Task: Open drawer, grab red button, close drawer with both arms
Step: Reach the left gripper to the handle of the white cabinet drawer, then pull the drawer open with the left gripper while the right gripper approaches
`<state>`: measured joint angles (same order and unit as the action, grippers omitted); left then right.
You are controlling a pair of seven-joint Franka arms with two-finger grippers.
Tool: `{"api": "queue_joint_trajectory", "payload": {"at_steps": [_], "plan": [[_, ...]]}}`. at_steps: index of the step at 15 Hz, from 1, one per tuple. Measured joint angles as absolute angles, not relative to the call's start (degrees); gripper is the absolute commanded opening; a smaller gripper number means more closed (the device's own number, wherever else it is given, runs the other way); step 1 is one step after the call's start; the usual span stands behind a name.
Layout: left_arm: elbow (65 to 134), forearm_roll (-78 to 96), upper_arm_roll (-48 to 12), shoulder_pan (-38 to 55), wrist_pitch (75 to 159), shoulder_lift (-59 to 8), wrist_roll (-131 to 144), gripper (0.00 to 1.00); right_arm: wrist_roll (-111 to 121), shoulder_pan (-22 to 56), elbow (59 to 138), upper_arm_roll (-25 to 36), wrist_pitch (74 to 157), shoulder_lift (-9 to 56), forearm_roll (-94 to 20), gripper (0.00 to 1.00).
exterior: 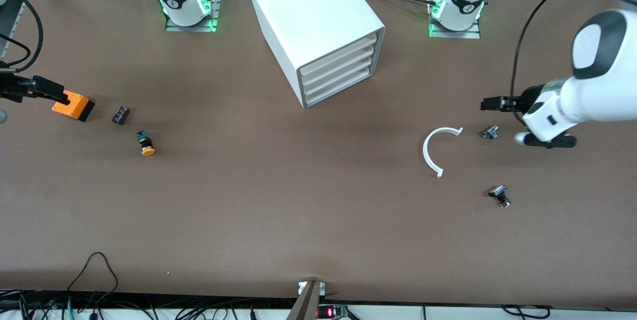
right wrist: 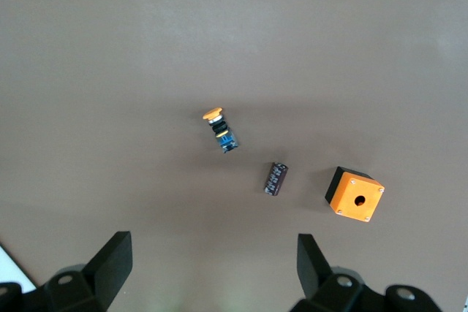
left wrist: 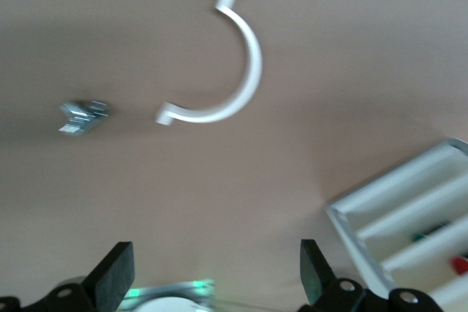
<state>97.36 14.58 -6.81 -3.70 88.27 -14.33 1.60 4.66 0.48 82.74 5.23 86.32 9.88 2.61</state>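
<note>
Left arm moving, right arm nearly still; nothing held.

The white cabinet (exterior: 318,26) sits angled between the arm bases, smooth plastic, its front open, with shelves inside. The red button (left wrist: 459,264) shows only in the left wrist view, a speck inside the cabinet (left wrist: 420,242). The left pincer (left wrist: 213,272) hangs wide near a curved white bracket (exterior: 438,148); the right pincer (right wrist: 212,268) hangs wide over an orange box (exterior: 73,105), presumably waiting.

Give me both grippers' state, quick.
Left gripper: open, empty, over the table near the white curved piece.
Right gripper: open, empty, over the table near the orange box.
</note>
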Motion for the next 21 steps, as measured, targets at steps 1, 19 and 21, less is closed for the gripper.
{"api": "queue_joint_trajectory", "payload": {"at_steps": [1, 19, 21], "plan": [[99.36, 18.81, -7.21, -3.66, 88.76, -15.13, 1.6, 1.0, 4.66, 0.48, 82.67, 5.23, 86.35, 9.86, 2.48, 1.0], [126.24, 63.53, -22.69, 4.37, 109.15, -24.38, -26.55, 0.89, 0.98, 8.29, 82.39, 4.59, 87.55, 15.31, 2.07, 1.0], [127.1, 63.69, -23.25, 4.38, 109.16, -24.39, -27.74, 0.5, 1.01, 9.18, 82.07, 4.54, 87.51, 14.98, -1.18, 1.0]]}}
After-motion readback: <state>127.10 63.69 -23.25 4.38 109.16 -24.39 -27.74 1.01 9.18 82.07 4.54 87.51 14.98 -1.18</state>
